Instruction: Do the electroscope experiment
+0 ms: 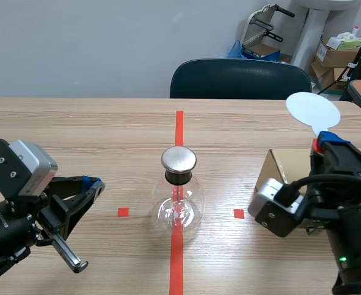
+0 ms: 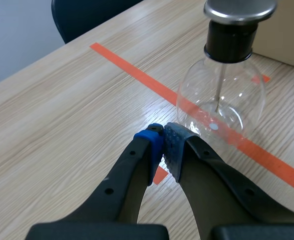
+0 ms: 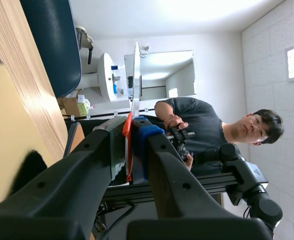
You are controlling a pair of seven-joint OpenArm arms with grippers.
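Electroscope [image 1: 178,200], a clear glass flask with a black stopper and a metal cap [image 1: 179,158], is standing upright on the worktop [image 1: 75,135], on the red centre tape line between the arms. The left tool [image 1: 93,183] is sitting low, well apart from it. The right tool [image 1: 325,142] is holding up a white disc paddle [image 1: 313,109] near a cardboard box [image 1: 288,169].

In the left wrist view, the left tool [image 2: 163,145] is pressing its pads together on nothing, with the flask [image 2: 222,100] just ahead. The glass is looking thin, smooth and breakable, probably light and easy to tip. Steadying it at the stopper [image 2: 231,42] seems safer than squeezing the bulb.

In the right wrist view, the right tool [image 3: 131,127] is clamping the paddle's orange-red handle [image 3: 128,150], with the disc [image 3: 136,75] showing edge-on. It is probably light and bendy.
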